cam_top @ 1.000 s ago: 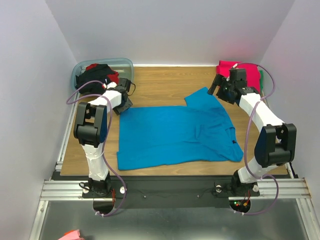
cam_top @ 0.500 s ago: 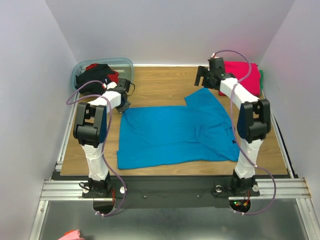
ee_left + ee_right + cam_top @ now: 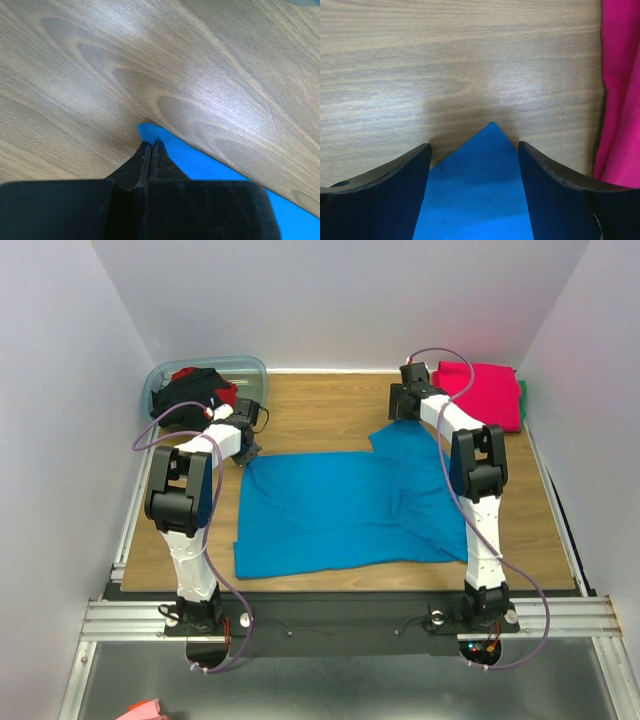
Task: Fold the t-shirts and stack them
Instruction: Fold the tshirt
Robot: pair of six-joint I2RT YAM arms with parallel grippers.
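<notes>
A turquoise-blue t-shirt [image 3: 350, 510] lies spread flat across the middle of the table. My left gripper [image 3: 248, 452] sits low at its far left corner. In the left wrist view the left gripper [image 3: 151, 142] is shut, with the tip of the blue cloth [image 3: 200, 162] poking out past the fingertips. My right gripper [image 3: 403, 418] is at the shirt's far right sleeve corner. It stands open [image 3: 475, 147], its fingers either side of the pointed blue corner [image 3: 480, 200]. A magenta-pink t-shirt [image 3: 485, 395] lies folded at the back right. Black [image 3: 190, 390] and red [image 3: 226, 395] t-shirts fill the tub.
The translucent blue-grey tub [image 3: 158, 375] stands at the back left corner. The pink cloth [image 3: 622, 90] lies just right of my right fingers. A green edge [image 3: 521, 400] shows beside the pink shirt. Walls close in the table on three sides.
My right arm has swung left from over the pink shirt to the blue sleeve corner, its fingers narrowing a little. My left gripper has shut on the shirt's far left corner.
</notes>
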